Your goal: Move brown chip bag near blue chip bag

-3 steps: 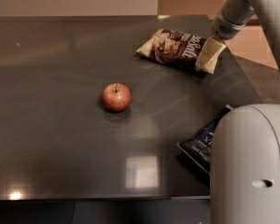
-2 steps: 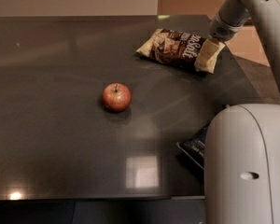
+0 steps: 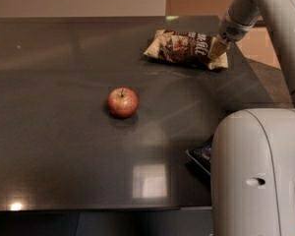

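The brown chip bag (image 3: 182,48) lies flat at the far right of the dark table, its cream ends pointing left and right. My gripper (image 3: 217,48) is down at the bag's right end, touching or right over its cream edge. Only a corner of the blue chip bag (image 3: 202,155) shows, near the table's front right. The rest is hidden behind my white arm housing (image 3: 255,176).
A red apple (image 3: 122,102) stands near the middle of the dark table (image 3: 64,132). The table's right edge runs just past the brown bag. My arm (image 3: 280,28) comes down along the right side.
My white arm housing has shifted left and covers more of the blue bag. The gripper has stayed at the brown bag's right end, and the bag has barely moved.
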`<act>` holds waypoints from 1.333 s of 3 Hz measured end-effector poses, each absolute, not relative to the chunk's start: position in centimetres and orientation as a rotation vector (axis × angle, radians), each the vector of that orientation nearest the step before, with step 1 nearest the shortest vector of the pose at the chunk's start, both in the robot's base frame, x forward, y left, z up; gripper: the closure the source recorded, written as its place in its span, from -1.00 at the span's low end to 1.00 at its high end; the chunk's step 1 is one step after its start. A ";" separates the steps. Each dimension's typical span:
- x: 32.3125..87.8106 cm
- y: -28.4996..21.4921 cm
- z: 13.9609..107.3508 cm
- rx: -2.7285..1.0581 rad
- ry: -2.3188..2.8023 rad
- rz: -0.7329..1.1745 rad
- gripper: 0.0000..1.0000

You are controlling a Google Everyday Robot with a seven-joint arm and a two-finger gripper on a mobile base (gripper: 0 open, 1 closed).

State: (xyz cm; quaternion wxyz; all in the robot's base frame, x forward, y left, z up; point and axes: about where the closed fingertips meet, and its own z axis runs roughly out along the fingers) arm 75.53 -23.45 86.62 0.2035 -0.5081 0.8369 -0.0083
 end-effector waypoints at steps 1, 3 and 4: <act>74.7 -22.8 88.0 -1.442 2.313 -0.013 0.77; 72.4 -22.2 89.7 -1.482 2.298 -0.001 1.00; 70.4 -22.0 90.4 -1.486 2.305 0.031 1.00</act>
